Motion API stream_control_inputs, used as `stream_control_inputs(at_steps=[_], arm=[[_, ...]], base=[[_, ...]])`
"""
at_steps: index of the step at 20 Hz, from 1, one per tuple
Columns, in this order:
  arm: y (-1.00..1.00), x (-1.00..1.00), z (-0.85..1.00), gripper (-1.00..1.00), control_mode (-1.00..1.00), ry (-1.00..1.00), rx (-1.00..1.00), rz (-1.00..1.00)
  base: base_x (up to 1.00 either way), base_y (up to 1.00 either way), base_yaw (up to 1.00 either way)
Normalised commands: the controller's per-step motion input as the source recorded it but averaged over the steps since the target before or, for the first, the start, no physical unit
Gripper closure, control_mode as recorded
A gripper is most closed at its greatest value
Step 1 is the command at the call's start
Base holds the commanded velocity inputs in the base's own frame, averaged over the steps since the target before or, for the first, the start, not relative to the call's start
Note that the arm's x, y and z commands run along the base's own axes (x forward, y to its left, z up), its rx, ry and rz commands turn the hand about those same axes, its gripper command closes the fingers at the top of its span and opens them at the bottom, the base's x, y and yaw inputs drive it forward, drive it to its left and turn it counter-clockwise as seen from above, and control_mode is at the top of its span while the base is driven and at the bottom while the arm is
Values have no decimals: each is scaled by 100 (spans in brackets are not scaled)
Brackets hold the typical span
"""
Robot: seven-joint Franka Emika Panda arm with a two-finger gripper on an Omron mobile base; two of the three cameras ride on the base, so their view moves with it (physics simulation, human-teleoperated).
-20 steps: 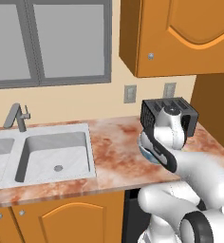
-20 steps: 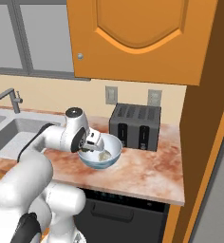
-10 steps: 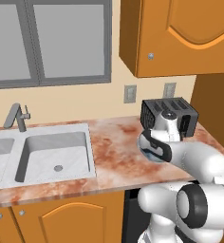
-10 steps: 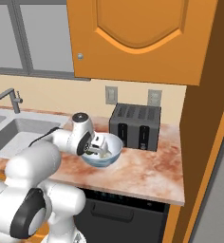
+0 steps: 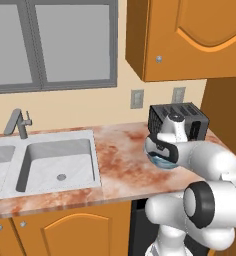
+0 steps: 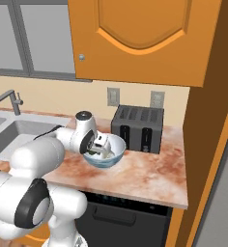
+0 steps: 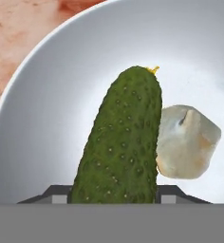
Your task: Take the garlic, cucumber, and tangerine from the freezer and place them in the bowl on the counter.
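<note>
Cucumber first: the stubby, bumpy dark green cucumber (image 7: 122, 142) sits clamped between my two dark finger tips, my claw (image 6: 97, 147) closed on it and dipped into the round deep bowl (image 6: 117, 144), white inside and pale blue-grey outside. Right against the cucumber lies the small off-white garlic bulb (image 7: 186, 141), resting on the bowl's white floor. That bowl stands on the pinkish-brown marbled stone counter (image 6: 149, 174), just in front of the black slotted toaster (image 6: 139, 128).
</note>
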Motion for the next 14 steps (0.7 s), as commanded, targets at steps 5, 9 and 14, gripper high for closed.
stream_control_inputs(at_steps=[5,9,14], arm=[[0,0,2,-100,-100,0,0,0],[0,-8,31,-100,-100,-3,0,0],[1,-17,74,-100,-100,0,-1,0]], base=[[0,0,0],[0,0,0],[0,0,0]])
